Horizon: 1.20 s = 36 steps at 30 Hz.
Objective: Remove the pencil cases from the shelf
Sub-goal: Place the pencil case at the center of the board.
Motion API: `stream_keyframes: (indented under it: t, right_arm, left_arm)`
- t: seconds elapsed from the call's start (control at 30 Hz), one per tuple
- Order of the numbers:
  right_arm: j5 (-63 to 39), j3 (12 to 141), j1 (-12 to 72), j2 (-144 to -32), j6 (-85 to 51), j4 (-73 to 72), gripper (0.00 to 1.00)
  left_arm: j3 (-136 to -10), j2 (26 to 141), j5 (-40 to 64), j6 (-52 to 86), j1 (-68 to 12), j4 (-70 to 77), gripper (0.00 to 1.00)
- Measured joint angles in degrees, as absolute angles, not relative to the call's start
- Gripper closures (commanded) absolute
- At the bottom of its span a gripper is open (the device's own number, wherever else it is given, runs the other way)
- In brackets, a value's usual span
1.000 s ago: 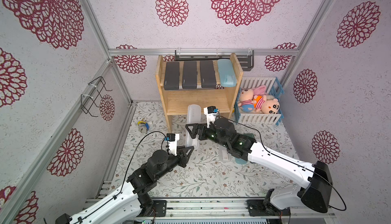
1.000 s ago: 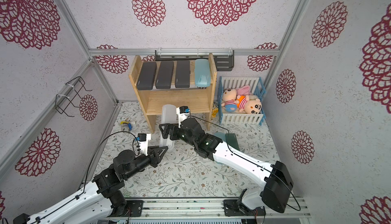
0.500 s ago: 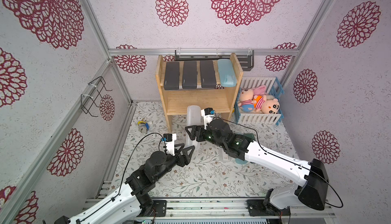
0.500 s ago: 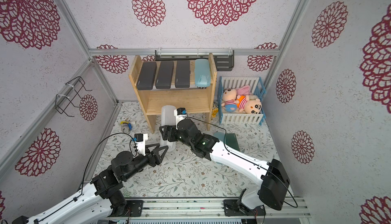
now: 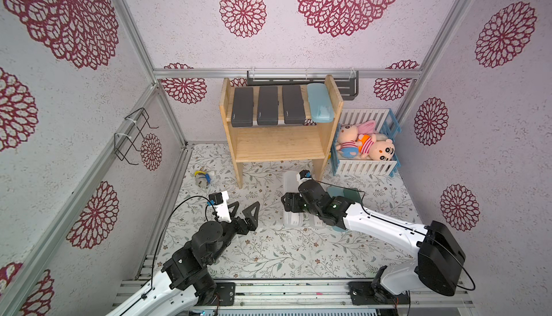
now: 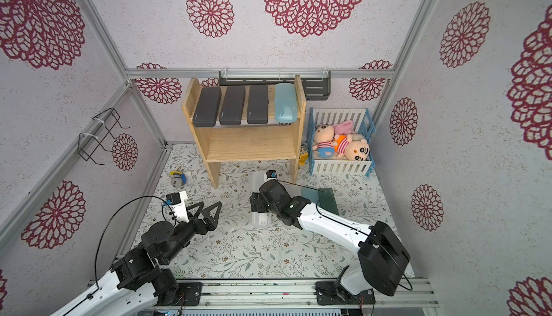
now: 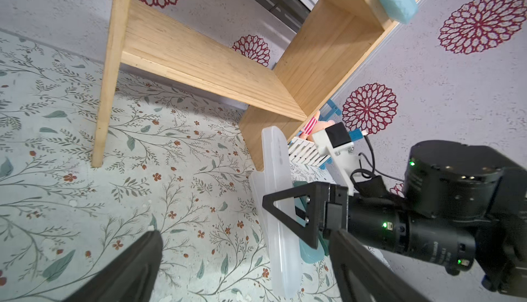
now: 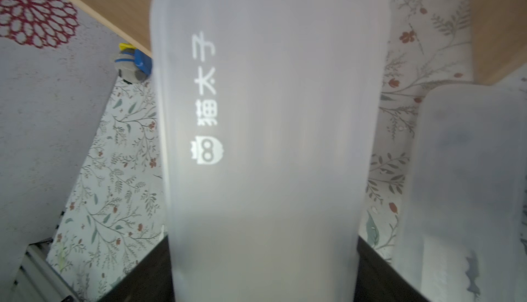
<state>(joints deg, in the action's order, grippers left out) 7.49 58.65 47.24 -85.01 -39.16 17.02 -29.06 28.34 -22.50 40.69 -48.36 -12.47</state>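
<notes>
The wooden shelf [image 5: 277,147] [image 6: 251,147] [image 7: 199,63] carries three dark grey pencil cases [image 5: 267,105] [image 6: 232,105] and a light blue one [image 5: 320,102] [image 6: 286,102] on its upper tier; the lower tier is bare. My right gripper [image 5: 288,205] [image 6: 254,204] [image 8: 262,272] is shut on a frosted clear case [image 5: 289,180] [image 6: 259,180] [image 7: 285,269] [image 8: 271,143] in front of the shelf. My left gripper [image 5: 243,208] [image 6: 206,208] [image 7: 245,235] stands open and empty to its left. A dark green case [image 5: 349,198] [image 6: 325,199], a light blue case [image 7: 310,253] and a second frosted case [image 8: 470,186] lie on the floor under the right arm.
A white-and-blue crate [image 5: 364,166] of plush dolls stands right of the shelf. A small toy [image 5: 203,177] lies on the floor left of the shelf's leg. A dark metal rack [image 5: 346,87] hangs behind the shelf, and a wire rack [image 5: 134,138] on the left wall.
My left gripper has opened, let go of the frosted case and drawn back. My right gripper has shut on that case and shifted it slightly right.
</notes>
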Motion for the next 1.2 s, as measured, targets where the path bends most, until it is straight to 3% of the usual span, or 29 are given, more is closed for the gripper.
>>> stream_keyframes:
  t: [0.77, 1.03, 1.2]
  right_arm:
    - [6.8, 59.5, 41.6, -99.4, -39.3, 16.8, 0.2]
    - [9.1, 63.2, 40.9, -101.2, -37.5, 18.7, 0.02]
    - [9.5, 64.8, 40.9, -103.5, -36.4, 19.0, 0.01]
  left_arm:
    - [-30.1, 34.2, -22.8, 41.6, -48.4, -14.3, 0.03]
    - [-30.0, 35.0, -22.6, 42.2, -48.4, -14.2, 0.03]
    - [-29.8, 34.0, -22.6, 42.2, -48.4, -14.1, 0.03]
